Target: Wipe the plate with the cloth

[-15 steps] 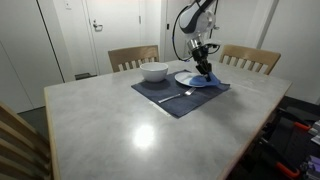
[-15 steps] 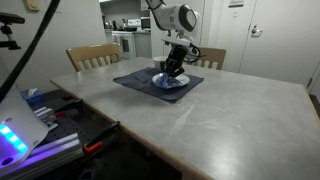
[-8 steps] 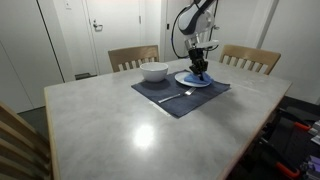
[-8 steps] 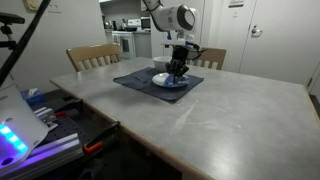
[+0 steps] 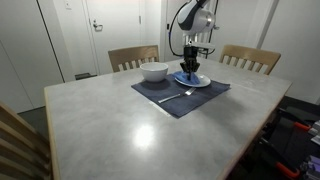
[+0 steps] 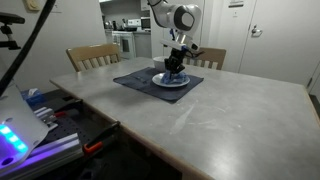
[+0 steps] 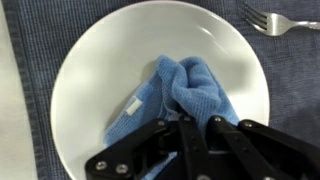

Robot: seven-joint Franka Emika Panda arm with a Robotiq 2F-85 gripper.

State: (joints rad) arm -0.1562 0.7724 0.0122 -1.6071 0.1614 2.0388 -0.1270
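Note:
A white plate (image 7: 110, 60) lies on a dark blue placemat (image 7: 30, 60). A light blue cloth (image 7: 185, 95) is bunched on the plate's lower middle in the wrist view. My gripper (image 7: 196, 128) is shut on the cloth, pressing it onto the plate. In both exterior views the gripper (image 5: 191, 68) (image 6: 175, 68) points down at a slight tilt over the plate (image 5: 205, 81) (image 6: 186, 82), with the cloth (image 5: 189, 77) (image 6: 172, 78) under it.
A fork (image 7: 285, 20) (image 5: 174, 96) lies on the placemat (image 5: 185, 102) beside the plate. A white bowl (image 5: 154, 71) stands on the mat's far corner. Wooden chairs (image 5: 133, 56) (image 5: 250, 58) stand behind the grey table (image 5: 110, 130).
My gripper has dragged the cloth across the plate, from its right side toward its left side in an exterior view. Plate, bowl and fork have not moved.

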